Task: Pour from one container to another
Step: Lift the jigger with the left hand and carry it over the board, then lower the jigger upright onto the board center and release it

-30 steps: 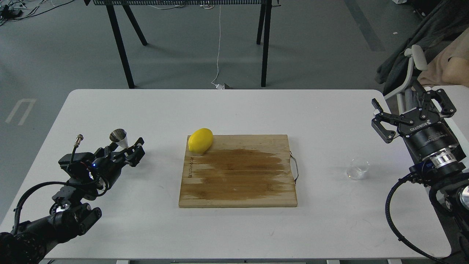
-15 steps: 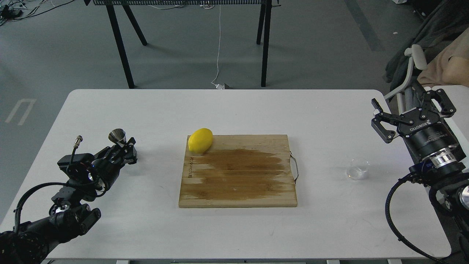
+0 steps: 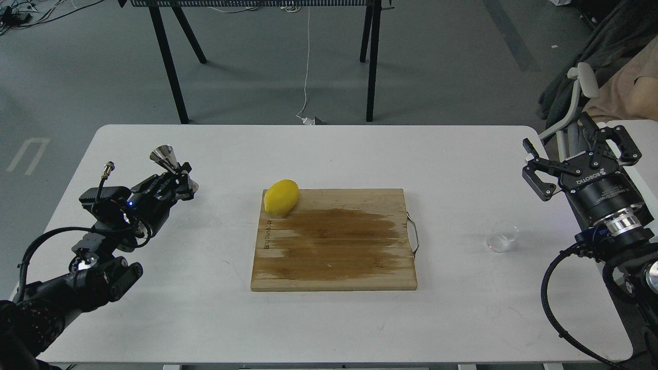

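**Steel jigger held up at left, glass cup alone at right**

Room: gray floor (image 3: 437, 61), black legs of another table (image 3: 169, 67) at the back, a thin white cord (image 3: 307, 61) hanging down, clothes heaped top right.

The big white table (image 3: 329, 318) fills most of the view; its near edge shows just above the bottom of the picture. A wood cutting board (image 3: 334, 257) lies in the middle w/ a dark wet patch and a small metal handle on its right side. A yellow lemon (image 3: 281, 197) sits on the board's far left corner.

Left arm comes in at the near left corner. The left gripper (image 3: 177, 180) is clenched on the jigger (image 3: 165, 156). The jigger is shiny steel, tilted, wide mouth up; its lower half is hidden behind the fingers. It's above the table's left side.

Right gripper (image 3: 576, 154) hangs over the right edge, fingers spread wide, holding nothing.

The glass cup (image 3: 503, 236) is small & clear, hard to see, near the right edge, well apart from the board. Can't tell what's inside.
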Controlling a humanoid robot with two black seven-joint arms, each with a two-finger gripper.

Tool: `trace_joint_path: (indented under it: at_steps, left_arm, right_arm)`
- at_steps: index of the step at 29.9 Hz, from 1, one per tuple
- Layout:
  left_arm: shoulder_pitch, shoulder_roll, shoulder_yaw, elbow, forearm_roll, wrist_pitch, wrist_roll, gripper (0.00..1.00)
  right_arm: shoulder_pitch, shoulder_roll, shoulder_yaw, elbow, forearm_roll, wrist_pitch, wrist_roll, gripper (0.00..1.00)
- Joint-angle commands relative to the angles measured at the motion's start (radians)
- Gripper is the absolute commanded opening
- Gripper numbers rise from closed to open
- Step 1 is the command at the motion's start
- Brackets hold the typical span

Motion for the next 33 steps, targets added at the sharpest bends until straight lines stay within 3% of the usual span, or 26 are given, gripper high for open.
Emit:
trace_joint_path:
  at_steps: [1, 9, 13, 23, 33]
  left_arm:
    - [-0.081, 0.049, 0.001, -0.149, 0.003, 0.000, 0.000, 0.07]
    - [-0.144, -0.035, 0.061, -0.361, 0.041, 0.000, 0.000, 0.08]
    - [-0.139, -0.130, 0.136, -0.387, 0.182, 0.000, 0.000, 0.08]
    - [-0.059, -0.321, 0.274, -0.343, 0.276, 0.000, 0.000, 0.09]
    - [0.033, -0.324, 0.303, -0.197, 0.324, 0.000, 0.000, 0.09]
  right_arm:
    - [0.015, -0.001, 0.004, -0.005, -0.001, 0.000, 0.000, 0.99]
    - [0.056, -0.004, -0.002, -0.025, -0.003, 0.000, 0.000, 0.99]
    - [0.070, -0.003, -0.013, -0.045, -0.003, 0.000, 0.000, 0.99]
    - [0.073, -0.006, -0.016, -0.053, -0.003, 0.000, 0.000, 0.99]
    - [0.073, -0.006, -0.016, -0.053, -0.003, 0.000, 0.000, 0.99]
